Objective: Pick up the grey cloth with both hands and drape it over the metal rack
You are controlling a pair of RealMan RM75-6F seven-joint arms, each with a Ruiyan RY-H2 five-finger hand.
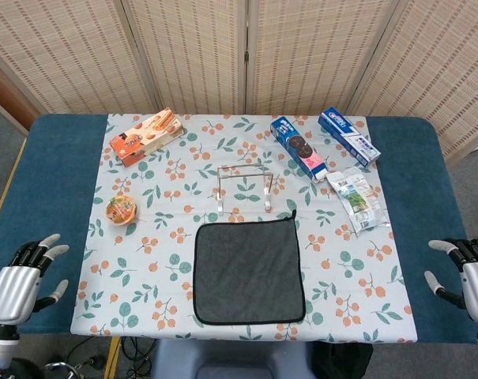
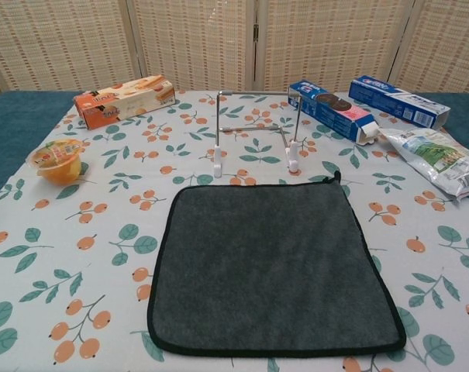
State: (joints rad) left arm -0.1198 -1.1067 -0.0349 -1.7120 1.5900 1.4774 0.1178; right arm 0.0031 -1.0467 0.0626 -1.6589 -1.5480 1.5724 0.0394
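Nothing is done yet, as I judge it: the grey cloth (image 1: 249, 273) lies flat on the surface, just in front of the metal rack (image 1: 242, 188), untouched. My left hand (image 1: 16, 286) and right hand (image 1: 474, 282) hover far to either side of the cloth, fingers spread, holding nothing. Only the head view shows them; the chest view shows cloth and rack closer.

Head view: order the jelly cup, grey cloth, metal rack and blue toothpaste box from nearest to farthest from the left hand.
From the left hand, at the table's near-left corner:
1. Jelly cup, left side of the tablecloth.
2. Grey cloth, centre, lying flat.
3. Metal rack, just behind the cloth.
4. Blue toothpaste box, far right.
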